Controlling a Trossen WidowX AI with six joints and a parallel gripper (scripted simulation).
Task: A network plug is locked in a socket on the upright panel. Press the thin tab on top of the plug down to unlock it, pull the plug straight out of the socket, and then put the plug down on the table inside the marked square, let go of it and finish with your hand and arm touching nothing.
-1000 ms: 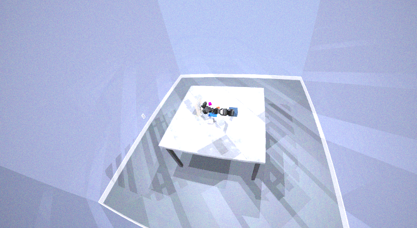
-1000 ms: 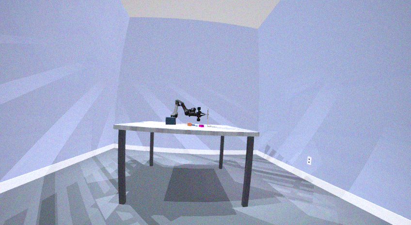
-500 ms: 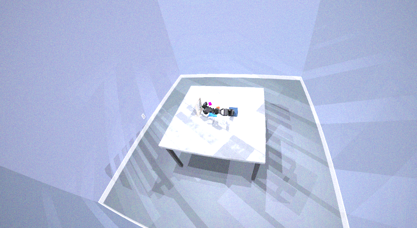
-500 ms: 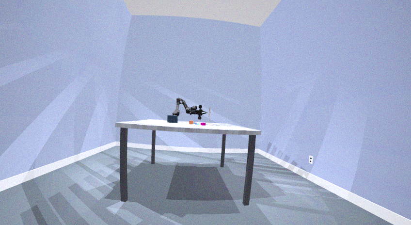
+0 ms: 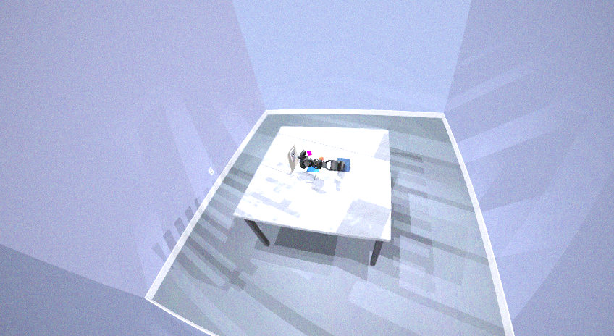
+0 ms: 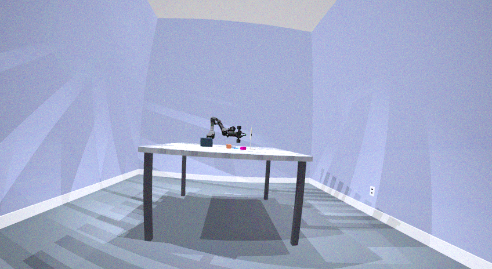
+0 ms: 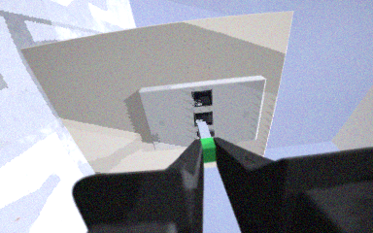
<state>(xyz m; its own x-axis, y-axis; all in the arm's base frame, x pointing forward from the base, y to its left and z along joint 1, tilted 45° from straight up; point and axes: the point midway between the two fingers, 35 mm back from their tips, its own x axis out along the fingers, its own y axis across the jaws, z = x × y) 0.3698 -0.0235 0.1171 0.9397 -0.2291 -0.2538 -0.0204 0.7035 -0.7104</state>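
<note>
The beige upright panel (image 5: 292, 157) (image 6: 250, 137) (image 7: 101, 83) carries a grey faceplate (image 7: 169, 116) with two sockets, one above the other. The plug (image 7: 207, 149) has a green rear and a thin grey front. Its front reaches the lower socket (image 7: 203, 118); I cannot tell how deep it sits. The upper socket (image 7: 201, 97) is empty. My gripper (image 7: 207, 144) (image 5: 303, 162) (image 6: 244, 134) is shut on the plug's green rear, level in front of the panel. A small cyan mark (image 5: 315, 170) (image 6: 235, 147), perhaps the marked square, lies on the table below the arm.
A magenta block (image 5: 308, 152) (image 6: 242, 148) and an orange block (image 5: 321, 158) (image 6: 228, 146) lie on the white table (image 5: 323, 212) (image 6: 224, 152) near the arm. A dark blue box (image 5: 343, 164) (image 6: 206, 141) stands at the arm's base.
</note>
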